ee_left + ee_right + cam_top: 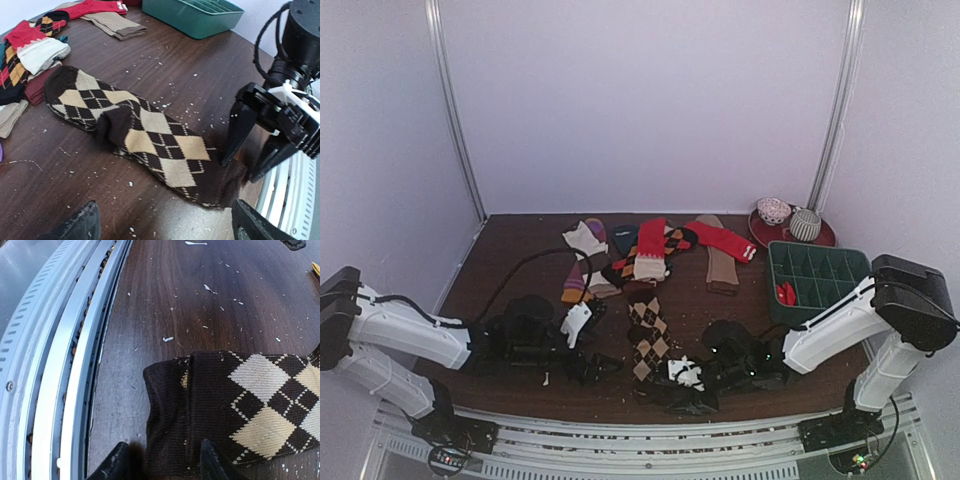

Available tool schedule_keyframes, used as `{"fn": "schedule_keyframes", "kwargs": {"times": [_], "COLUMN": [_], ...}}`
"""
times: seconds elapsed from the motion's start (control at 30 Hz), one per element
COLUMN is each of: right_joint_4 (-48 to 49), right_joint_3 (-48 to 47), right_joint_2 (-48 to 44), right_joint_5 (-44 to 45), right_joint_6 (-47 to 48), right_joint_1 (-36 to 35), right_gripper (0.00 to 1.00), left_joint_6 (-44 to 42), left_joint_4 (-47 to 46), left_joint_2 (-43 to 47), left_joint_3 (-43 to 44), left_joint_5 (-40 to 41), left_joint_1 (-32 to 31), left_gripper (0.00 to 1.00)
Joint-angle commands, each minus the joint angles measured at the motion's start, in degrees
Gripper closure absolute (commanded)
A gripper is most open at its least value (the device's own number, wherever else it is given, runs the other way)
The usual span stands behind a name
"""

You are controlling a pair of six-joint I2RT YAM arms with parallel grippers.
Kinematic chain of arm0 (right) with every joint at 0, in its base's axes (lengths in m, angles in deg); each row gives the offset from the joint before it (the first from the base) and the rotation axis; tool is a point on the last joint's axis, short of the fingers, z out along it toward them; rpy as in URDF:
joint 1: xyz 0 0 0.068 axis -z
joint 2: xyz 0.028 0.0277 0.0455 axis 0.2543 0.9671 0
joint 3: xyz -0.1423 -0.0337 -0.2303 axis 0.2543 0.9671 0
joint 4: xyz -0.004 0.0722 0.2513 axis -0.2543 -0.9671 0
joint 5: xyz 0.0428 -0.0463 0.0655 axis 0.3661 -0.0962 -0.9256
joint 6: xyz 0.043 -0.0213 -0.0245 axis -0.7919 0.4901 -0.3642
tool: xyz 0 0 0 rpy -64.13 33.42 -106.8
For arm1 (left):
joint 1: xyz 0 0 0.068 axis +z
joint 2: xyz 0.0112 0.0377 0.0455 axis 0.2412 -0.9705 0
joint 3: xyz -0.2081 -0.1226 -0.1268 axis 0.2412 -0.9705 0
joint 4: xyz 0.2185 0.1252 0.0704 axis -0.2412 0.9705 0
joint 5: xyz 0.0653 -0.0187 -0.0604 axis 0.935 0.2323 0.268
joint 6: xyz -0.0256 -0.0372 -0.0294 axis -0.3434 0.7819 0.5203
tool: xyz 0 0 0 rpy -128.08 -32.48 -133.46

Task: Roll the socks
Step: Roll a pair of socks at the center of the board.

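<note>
The dark brown argyle sock lies flat near the table's front centre, and shows in the left wrist view too. Its plain dark end lies between my right gripper's open fingers, which straddle it at the table surface. In the left wrist view that gripper stands over the same end. My left gripper is open and empty, with its fingertips just short of the sock's near edge. The red sock with the striped cuff lies at the back.
A pile of other socks and a tan sock lie at the back centre. A green divided tray stands at the right, with a red plate of rolled socks behind it. A metal rail runs along the near edge.
</note>
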Motion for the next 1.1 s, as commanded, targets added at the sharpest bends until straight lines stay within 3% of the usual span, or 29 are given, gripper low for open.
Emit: {"fn": "schedule_keyframes", "kwargs": {"times": [0.0, 0.1, 0.17, 0.5, 0.67, 0.8, 0.87, 1.07], "right_joint_4": [0.4, -2.0, -4.4, -19.7, -22.7, -26.7, -28.4, -29.3], "right_joint_3": [-1.8, -2.3, -3.1, -15.1, -19.2, -21.0, -21.6, -21.4], "right_joint_2": [3.5, 3.8, 3.7, 13.3, 16.6, 17.7, 18.1, 18.8], "right_joint_5": [3.0, 3.4, 3.3, -18.4, -25.0, -25.4, -25.2, -25.5], "right_joint_6": [-1.3, -3.6, -6.0, -30.5, -37.8, -37.8, -37.2, -36.8], "right_joint_1": [-0.4, -0.3, -0.2, 8.2, 11.1, 11.9, 12.1, 12.2], "right_gripper": [0.6, 0.78, 0.85, 0.91, 0.93, 0.93, 0.93, 0.93], "left_joint_6": [0.2, -0.5, -0.8, -3.2, -5.0, -6.1, -6.5, -7.3], "left_joint_4": [-5.8, -6.7, -8.2, -14.7, -14.8, -15.3, -15.3, -16.6], "left_joint_2": [-0.5, -1.5, -2.7, -11.6, -16.1, -17.7, -18.6, -21.3], "left_joint_3": [-0.4, -0.4, -0.8, 0.7, 2.3, 2.4, 2.5, 3.8], "left_joint_5": [-3.1, -4.1, -4.6, -5.9, -5.0, -4.6, -4.2, -3.9], "left_joint_1": [-1.5, -2.6, -3.1, -5.1, -5.9, -6.0, -6.0, -6.0], "left_gripper": [0.1, 0.1, 0.1, 0.09, 0.1, 0.19, 0.3, 0.44]}}
